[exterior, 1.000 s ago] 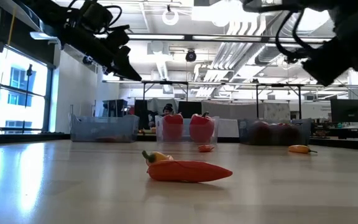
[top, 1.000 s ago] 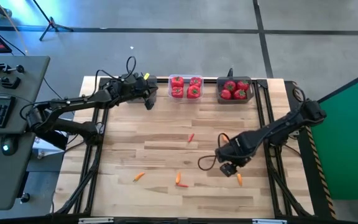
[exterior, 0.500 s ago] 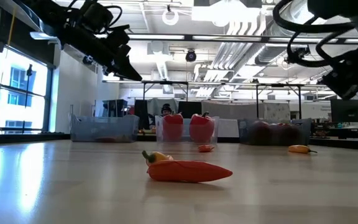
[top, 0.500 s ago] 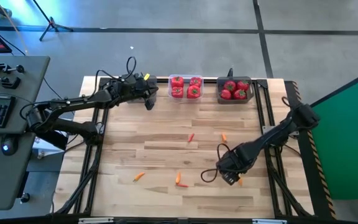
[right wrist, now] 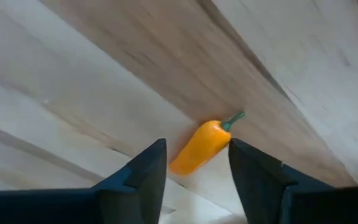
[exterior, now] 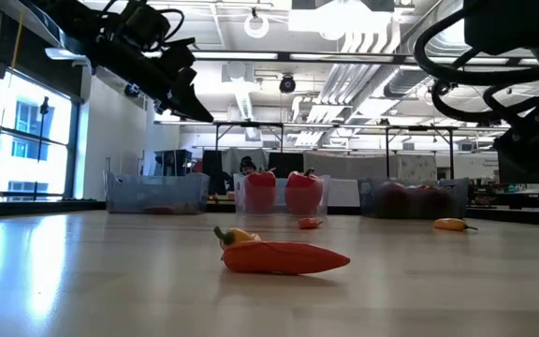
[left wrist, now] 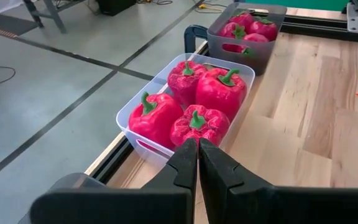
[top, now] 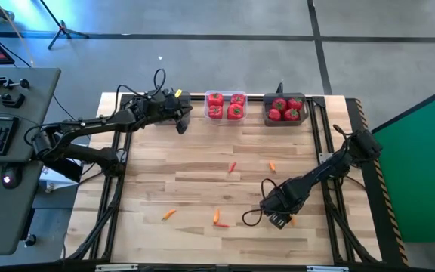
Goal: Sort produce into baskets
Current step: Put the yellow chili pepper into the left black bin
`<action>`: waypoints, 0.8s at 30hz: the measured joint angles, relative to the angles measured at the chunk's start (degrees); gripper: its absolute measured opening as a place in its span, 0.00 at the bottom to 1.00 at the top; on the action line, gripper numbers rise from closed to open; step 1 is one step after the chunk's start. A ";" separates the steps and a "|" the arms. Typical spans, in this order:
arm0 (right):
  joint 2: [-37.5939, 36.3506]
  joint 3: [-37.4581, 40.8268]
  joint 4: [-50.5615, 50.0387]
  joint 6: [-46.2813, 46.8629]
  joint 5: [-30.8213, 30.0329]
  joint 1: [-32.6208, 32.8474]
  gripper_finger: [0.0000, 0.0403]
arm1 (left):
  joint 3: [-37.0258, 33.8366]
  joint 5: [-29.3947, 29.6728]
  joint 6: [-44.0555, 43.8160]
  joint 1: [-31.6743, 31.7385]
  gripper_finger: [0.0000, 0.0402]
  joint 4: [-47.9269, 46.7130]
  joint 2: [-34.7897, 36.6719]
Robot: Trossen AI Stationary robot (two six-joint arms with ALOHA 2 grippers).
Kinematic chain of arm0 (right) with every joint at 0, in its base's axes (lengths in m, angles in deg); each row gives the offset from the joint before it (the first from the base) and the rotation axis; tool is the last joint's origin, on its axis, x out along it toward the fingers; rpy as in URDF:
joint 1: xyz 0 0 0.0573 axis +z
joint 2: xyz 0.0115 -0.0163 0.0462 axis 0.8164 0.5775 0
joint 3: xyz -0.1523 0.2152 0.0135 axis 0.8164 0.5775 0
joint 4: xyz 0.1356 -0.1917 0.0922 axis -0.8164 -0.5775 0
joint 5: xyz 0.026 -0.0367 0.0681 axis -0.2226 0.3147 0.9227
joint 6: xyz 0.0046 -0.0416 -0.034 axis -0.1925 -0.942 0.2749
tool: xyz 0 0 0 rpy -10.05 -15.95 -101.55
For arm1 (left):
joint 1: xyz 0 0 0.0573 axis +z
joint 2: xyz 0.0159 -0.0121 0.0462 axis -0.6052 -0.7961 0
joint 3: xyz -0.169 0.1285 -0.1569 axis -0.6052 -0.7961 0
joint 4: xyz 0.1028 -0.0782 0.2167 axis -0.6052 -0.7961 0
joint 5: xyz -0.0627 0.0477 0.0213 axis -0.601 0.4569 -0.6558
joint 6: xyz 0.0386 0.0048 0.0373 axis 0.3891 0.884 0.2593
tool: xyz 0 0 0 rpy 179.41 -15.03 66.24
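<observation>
My right gripper (top: 279, 219) is open and low over the near right of the table. In the right wrist view its two fingers stand on either side of a small orange pepper piece with a green stem (right wrist: 201, 148), which lies on the wood; they do not touch it. My left gripper (top: 181, 122) is shut and empty, held in the air at the far left beside the clear basket of red bell peppers (top: 225, 106), which also shows in the left wrist view (left wrist: 191, 99). A dark grey basket (top: 284, 108) holds red tomatoes.
A loose red piece lies on the wood at mid-table (top: 232, 167), and orange ones at mid-right (top: 272, 166), at near left (top: 169, 214) and near the front (top: 219, 219). In the low view a third, grey basket (exterior: 155, 195) stands at the far left. Black rails run along both table sides.
My right gripper has gone toward the table's near edge and down, over the orange piece at near right. As its arm drew back, the orange piece at mid-right came into view.
</observation>
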 joint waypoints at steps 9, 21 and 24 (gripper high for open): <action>-0.14 0.00 -0.27 -5.20 -2.92 -0.17 0.15 | -8.60 -3.47 -5.70 0.62 0.01 13.07 -0.07; -9.80 -0.04 -0.80 -20.05 -21.69 -6.87 0.01 | -11.56 -8.74 -13.17 0.59 0.01 21.21 0.00; -12.91 -0.04 4.16 -27.23 -33.55 -10.66 0.01 | -11.56 -10.25 -14.47 0.12 0.01 22.63 0.00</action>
